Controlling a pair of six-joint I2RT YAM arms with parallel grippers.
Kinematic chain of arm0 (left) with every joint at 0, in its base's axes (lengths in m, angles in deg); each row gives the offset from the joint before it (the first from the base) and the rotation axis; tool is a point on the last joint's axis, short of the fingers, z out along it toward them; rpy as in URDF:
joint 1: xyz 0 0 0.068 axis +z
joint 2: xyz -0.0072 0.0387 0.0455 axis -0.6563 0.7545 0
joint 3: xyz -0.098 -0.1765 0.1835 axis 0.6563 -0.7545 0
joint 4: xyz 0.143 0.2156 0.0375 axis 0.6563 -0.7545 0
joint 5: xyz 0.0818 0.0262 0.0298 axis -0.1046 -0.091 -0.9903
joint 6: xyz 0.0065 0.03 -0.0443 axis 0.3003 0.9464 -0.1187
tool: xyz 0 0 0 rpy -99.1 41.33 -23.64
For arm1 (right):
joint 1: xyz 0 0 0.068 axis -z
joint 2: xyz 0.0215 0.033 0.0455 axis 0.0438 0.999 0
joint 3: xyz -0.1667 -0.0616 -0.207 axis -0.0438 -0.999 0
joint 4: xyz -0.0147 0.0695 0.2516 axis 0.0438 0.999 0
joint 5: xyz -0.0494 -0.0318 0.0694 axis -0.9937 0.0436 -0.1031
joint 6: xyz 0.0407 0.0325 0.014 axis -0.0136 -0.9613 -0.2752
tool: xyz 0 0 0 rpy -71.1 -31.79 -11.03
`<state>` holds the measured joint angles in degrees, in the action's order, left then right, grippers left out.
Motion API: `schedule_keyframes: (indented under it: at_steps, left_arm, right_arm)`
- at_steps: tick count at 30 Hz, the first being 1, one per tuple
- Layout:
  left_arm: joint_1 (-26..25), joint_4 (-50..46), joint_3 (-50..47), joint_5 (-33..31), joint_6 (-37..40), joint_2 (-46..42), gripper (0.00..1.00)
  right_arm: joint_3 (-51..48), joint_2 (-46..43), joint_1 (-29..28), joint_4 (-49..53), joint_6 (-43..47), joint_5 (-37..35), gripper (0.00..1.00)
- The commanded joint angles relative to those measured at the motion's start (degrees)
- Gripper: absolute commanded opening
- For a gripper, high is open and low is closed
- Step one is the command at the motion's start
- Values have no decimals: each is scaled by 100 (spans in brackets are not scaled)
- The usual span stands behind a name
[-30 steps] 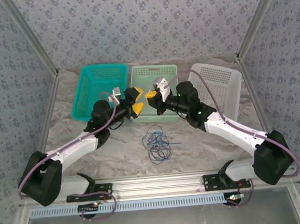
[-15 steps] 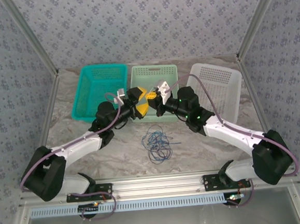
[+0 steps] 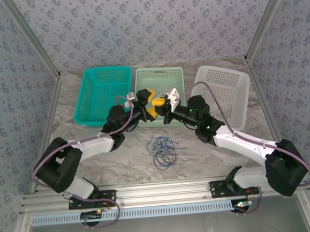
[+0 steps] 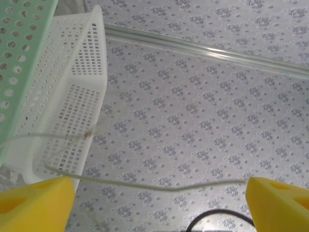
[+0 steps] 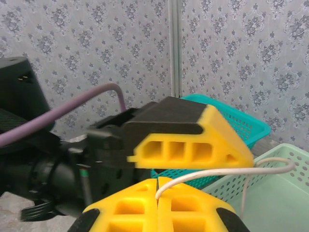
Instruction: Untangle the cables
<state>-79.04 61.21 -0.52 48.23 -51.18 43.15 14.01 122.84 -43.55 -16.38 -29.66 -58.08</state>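
Observation:
A loose tangle of thin blue and dark cables [image 3: 161, 146] lies on the table in front of the baskets. Both grippers meet above the near edge of the green basket [image 3: 159, 70]. My right gripper [image 5: 158, 186] is shut on the end of a whitish-cream cable [image 5: 227, 170], which curves off to the right. My left gripper [image 4: 159, 208] is open wide, and that cream cable [image 4: 159, 186] stretches across the gap between its yellow fingertips [image 4: 34, 203] without being pinched. From above, the left gripper [image 3: 150, 104] sits just left of the right gripper [image 3: 161, 101].
Three baskets stand in a row at the back: teal [image 3: 90, 83], green, and white [image 3: 233, 88]. Patterned walls and metal frame posts close in the sides. The marbled tabletop [image 3: 211, 149] around the tangle is bare.
The left gripper has moved toward the right one over the green basket. The left arm swung right until its open fingers straddle the cream cable held by the right gripper. The tangle has not moved.

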Motion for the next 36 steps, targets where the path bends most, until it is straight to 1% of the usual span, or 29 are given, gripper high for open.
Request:
schedule_keyframes:
  at_steps: [1, 6, 9, 13, 20, 23, 24, 26, 30, 33, 35, 36]
  left_arm:
    - [-30, 579, 312, -120, -129, 183, 88]
    - [-32, 1015, 435, -275, -353, 553, 75]
    - [-32, 1067, 510, -278, -353, 690, 68]
    - [16, 1092, 555, -347, -317, 822, 57]
    - [115, 1049, 632, -246, -137, 913, 56]
    - [175, 1087, 608, -268, -107, 913, 54]
    - [195, 1103, 621, -250, -87, 921, 52]
    - [212, 1080, 651, -210, -32, 922, 47]
    - [284, 1113, 639, -202, 41, 913, 34]
    - [385, 1164, 618, -181, 90, 883, 25]
    - [485, 1152, 566, -181, 153, 823, 16]
    - [557, 1114, 520, -173, 193, 766, 9]
  right_arm:
    - [-205, -173, -76, -364, -345, 83, 0]
    - [-468, -293, -161, -519, -682, 57, 0]
    - [-626, -406, -171, -589, -849, 48, 0]
    - [-602, -475, -166, -370, -1024, 317, 0]
    - [-478, -364, -95, 96, -1297, 1053, 0]
    - [-443, -254, -3, 217, -1490, 1358, 0]
    - [-433, -215, 28, 250, -1558, 1443, 0]
    - [-324, -100, 81, 417, -1654, 1581, 0]
    - [119, 263, 107, 1141, -1643, 1939, 0]
    - [244, 486, 113, 1173, -1707, 2200, 0]
    - [333, 597, 123, 1234, -1737, 2294, 0]
    - [387, 639, 131, 1316, -1730, 2348, 0]
